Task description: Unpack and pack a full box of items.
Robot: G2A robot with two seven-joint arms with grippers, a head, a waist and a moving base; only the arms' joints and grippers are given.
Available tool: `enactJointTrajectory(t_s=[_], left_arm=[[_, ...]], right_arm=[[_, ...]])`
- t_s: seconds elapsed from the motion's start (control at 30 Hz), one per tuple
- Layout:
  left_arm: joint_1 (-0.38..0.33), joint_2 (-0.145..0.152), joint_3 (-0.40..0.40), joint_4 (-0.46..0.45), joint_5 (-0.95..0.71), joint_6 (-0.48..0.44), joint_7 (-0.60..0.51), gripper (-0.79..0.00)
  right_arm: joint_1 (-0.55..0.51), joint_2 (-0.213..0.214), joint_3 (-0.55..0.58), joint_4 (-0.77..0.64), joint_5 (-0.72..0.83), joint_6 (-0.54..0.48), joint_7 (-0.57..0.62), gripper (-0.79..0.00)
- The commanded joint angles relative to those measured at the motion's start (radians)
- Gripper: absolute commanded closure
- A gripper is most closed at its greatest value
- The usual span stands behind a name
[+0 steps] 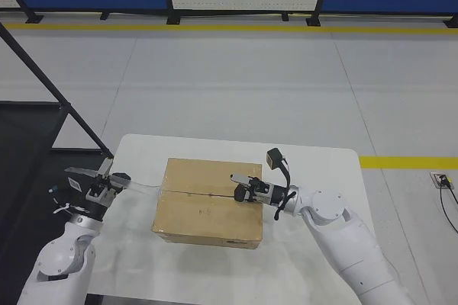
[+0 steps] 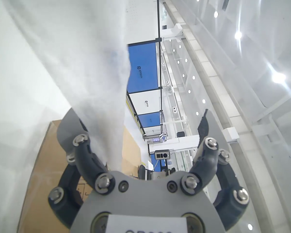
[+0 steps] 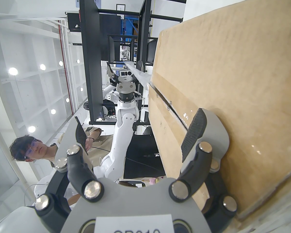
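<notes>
Right fingers [image 3: 203,132] apart over box [image 1: 206,206], white table [image 1: 320,164]

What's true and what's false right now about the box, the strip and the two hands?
1. The cardboard box has its top flaps closed. True.
2. The right hand is shut on a flap. False: it is open, over the box top beside the seam.
3. A clear strip stretches from the box's seam to the left hand. True.
4. The box stands on the floor. False: it sits on the white table.
</notes>
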State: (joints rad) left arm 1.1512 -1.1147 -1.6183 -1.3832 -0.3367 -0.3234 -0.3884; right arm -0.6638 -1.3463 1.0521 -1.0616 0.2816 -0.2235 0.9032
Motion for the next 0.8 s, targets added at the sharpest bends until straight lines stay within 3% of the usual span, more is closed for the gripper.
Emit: enactJointTrajectory(t_s=[0.0, 0.4, 0.77], left_arm=[[0.01, 0.0, -0.001, -0.024, 0.017, -0.004, 0.005, -0.785], [0.068, 0.003, -0.028, -0.173, 0.044, -0.011, 0.002, -0.785], [0.094, 0.002, -0.018, -0.286, 0.085, -0.002, -0.007, -0.785]], right_arm=[[0.0, 0.0, 0.0, 0.0, 0.0, 0.0, 0.0, -0.785], [0.0, 0.0, 0.0, 0.0, 0.0, 0.0, 0.0, -0.785], [-0.076, 0.018, 0.049, -0.116, -0.011, 0.012, -0.04, -0.785]])
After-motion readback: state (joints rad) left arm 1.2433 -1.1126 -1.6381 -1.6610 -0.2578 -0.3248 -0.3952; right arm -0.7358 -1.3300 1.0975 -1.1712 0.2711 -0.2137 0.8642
